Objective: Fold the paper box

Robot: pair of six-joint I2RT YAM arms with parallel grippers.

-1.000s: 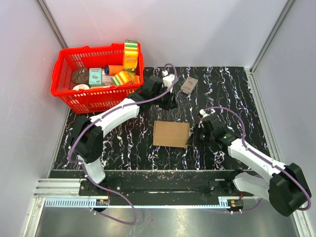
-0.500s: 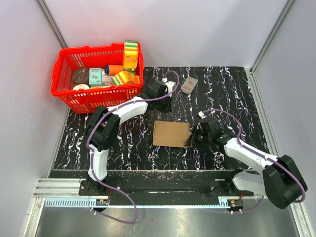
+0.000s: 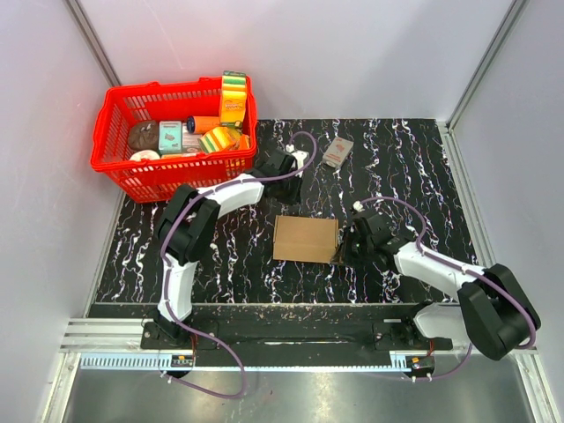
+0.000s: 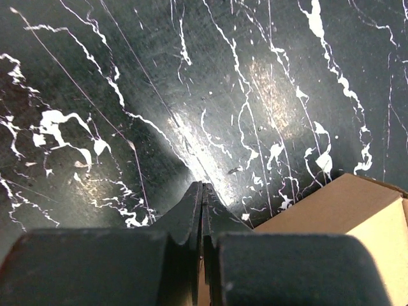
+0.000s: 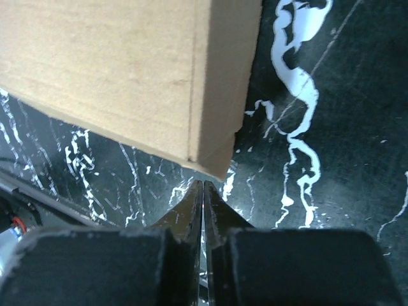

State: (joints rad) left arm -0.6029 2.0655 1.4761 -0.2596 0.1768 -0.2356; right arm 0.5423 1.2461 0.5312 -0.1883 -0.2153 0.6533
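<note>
The left arm (image 3: pixel 220 194) is pulling back, left gripper (image 4: pixel 203 186) clenched empty, while the right gripper (image 5: pixel 202 183), likewise clenched empty, is hovering beside the paper box's (image 3: pixel 306 239) corner, folding seemingly finished.

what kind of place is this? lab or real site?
Most likely a lab test cell: plain white walls close in a black marble-pattern table, a mounting rail runs along its near edge, and the props look staged, a stocked red basket and a paper box.
</note>
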